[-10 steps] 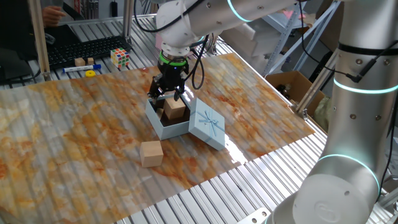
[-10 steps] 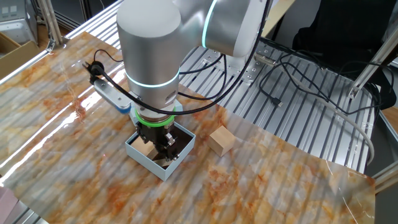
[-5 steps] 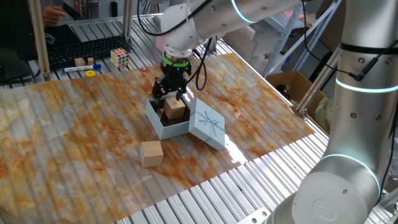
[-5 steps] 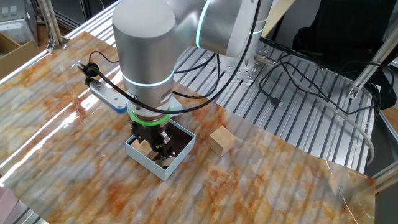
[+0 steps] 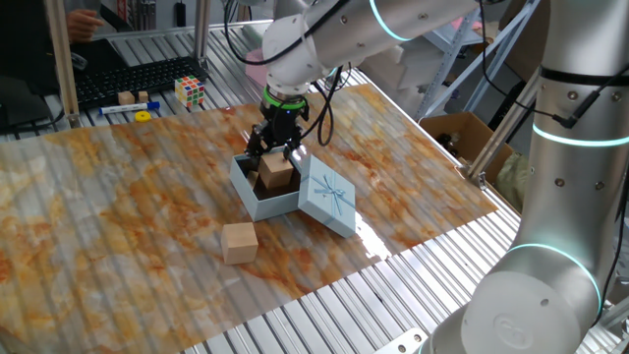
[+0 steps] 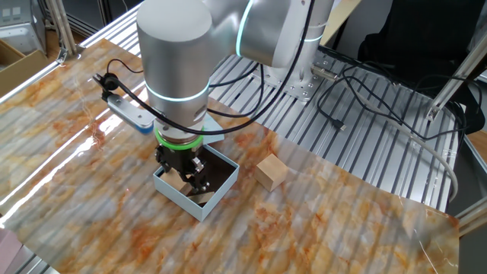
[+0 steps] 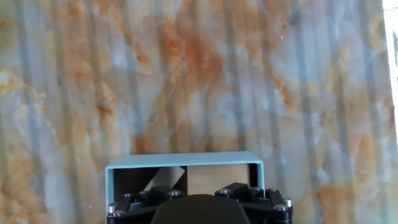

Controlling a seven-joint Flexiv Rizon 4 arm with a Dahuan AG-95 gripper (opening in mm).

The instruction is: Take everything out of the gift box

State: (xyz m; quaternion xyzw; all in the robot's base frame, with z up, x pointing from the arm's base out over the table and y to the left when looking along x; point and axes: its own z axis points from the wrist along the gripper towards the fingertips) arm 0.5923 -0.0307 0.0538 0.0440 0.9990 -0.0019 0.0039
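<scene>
One fixed view is showing the marbled table (image 5: pixel 118 197) bearing the gift box (image 5: pixel 257 197) mid-surface, gripper (image 5: pixel 275 149) spread apart over a wooden block (image 5: pixel 277 173); another block (image 5: pixel 239 242) is lying nearer the front edge. Hand view is catching the box's rim and part of its inside, with a block.

Gripper (image 5: pixel 274 147) fingertips sit down inside the gift box (image 5: pixel 248 193), hidden by the box wall in the other fixed view; contact with the wooden block (image 5: pixel 278 172) in the box can't be told. In the hand view the box is cut off by the bottom edge and the gripper body covers most of its inside; only a broad tan block face and a pale sliver show inside the far wall. In the other fixed view the arm blocks the box's lid completely. Small items (image 5: pixel 133 98) far behind the box beside the Rubik's cube (image 5: pixel 191 91) are too small to identify. A person (image 5: pixel 59 22) beyond them is cropped by the top edge.
</scene>
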